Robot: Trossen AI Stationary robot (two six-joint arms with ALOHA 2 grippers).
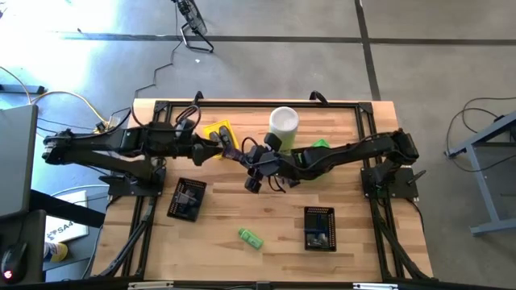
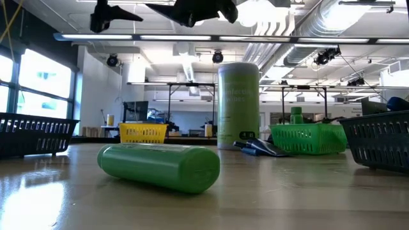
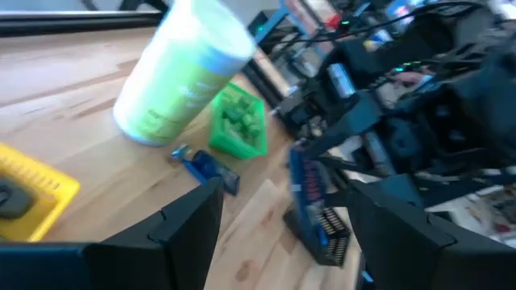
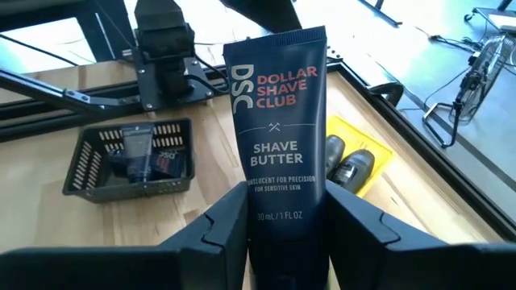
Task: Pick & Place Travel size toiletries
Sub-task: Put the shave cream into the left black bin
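Observation:
My right gripper (image 4: 278, 211) is shut on a dark navy tube (image 4: 276, 121) printed "Shave Butter", above the table's middle (image 1: 253, 182). My left gripper (image 3: 278, 213) is open and holds nothing; it hovers by the yellow tray (image 1: 216, 132), which holds dark grey oval pieces (image 4: 348, 163). A bright green bottle (image 2: 160, 167) lies on its side near the table's near edge (image 1: 250, 238). A navy packet (image 3: 201, 165) lies flat on the wood beside the pale-green canister (image 3: 184, 72). More navy packets sit in the black tray (image 4: 135, 161). My right gripper pinches the navy tube between its two fingers at the tube's lower end (image 4: 278, 229), beside the lower printed text. The fingers (image 4: 230, 221) lie on its two side edges. The tube runs on straight ahead of the fingers, its flat crimped end (image 4: 274, 36) farthest out, lifted clear of the table.
The tall canister with white lid (image 1: 284, 121) stands at the far middle, with a green tray (image 1: 321, 146) to its right. One black tray (image 1: 187, 199) sits near left, another (image 1: 319, 228) near right. The green bottle lies between the black trays.

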